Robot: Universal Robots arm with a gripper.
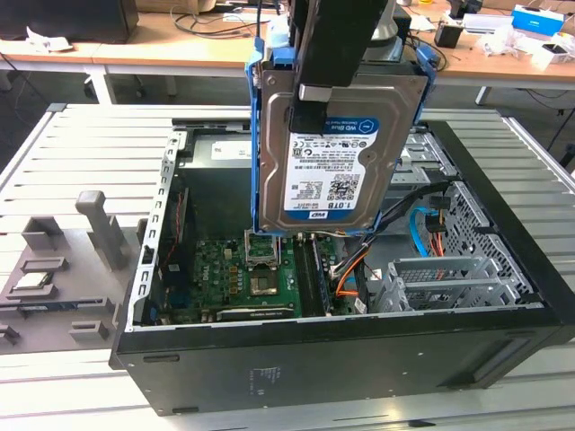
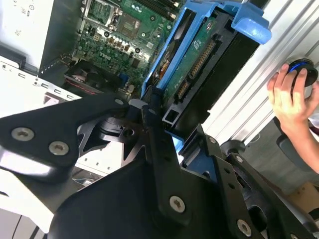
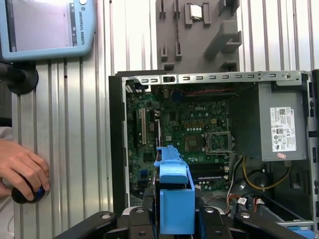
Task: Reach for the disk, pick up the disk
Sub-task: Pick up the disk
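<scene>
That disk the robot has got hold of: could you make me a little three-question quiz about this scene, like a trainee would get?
1. True or false: the disk lies flat on the motherboard.
2. What does the hand grip? A) a cable B) the disk C) the grey fixture
3. Fill in: in the exterior view the disk's label side faces the ____.

Key
1. False: it hangs upright above the open computer case, in its blue bracket.
2. B
3. Camera.
</scene>
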